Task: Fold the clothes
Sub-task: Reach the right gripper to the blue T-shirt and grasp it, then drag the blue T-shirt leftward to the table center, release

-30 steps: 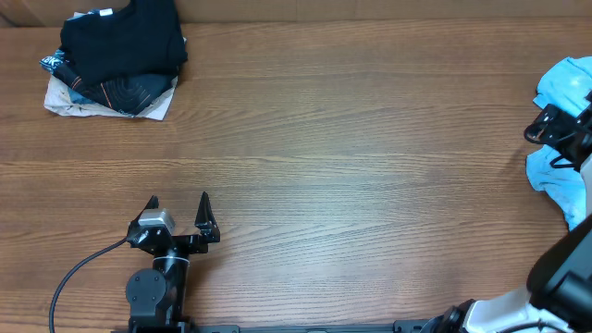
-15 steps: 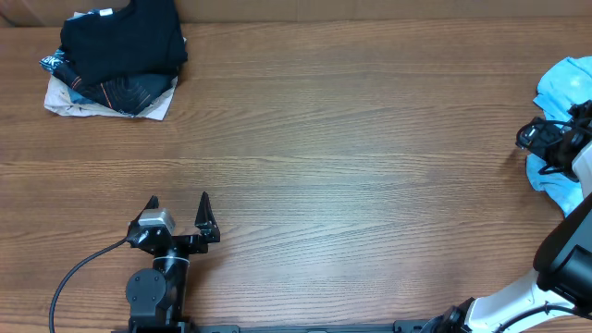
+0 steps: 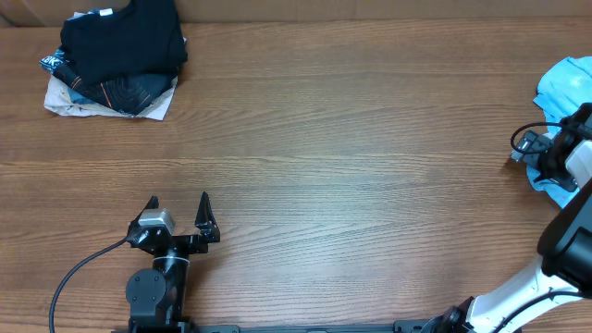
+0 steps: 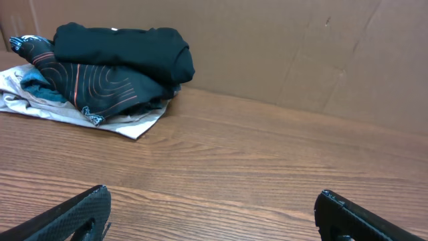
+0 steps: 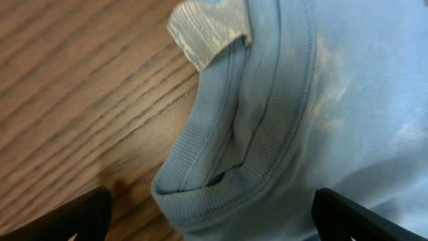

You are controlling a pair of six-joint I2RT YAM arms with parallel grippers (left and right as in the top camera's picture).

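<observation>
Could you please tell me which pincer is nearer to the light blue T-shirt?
Right. The right pincer hangs open directly over the collar of the T-shirt at the right edge of the table; the left pincer sits open far across it.

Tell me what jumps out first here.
The sky-blue T-shirt bunched at the right edge of the table, with the open right gripper poised over its ribbed collar. Then the pile of dark folded garments in the far left corner, and the left gripper open near the front edge.

A brown wood-grain table (image 3: 324, 139) fills the view, backed by a creased cardboard wall (image 4: 301, 53) along its far edge.
</observation>
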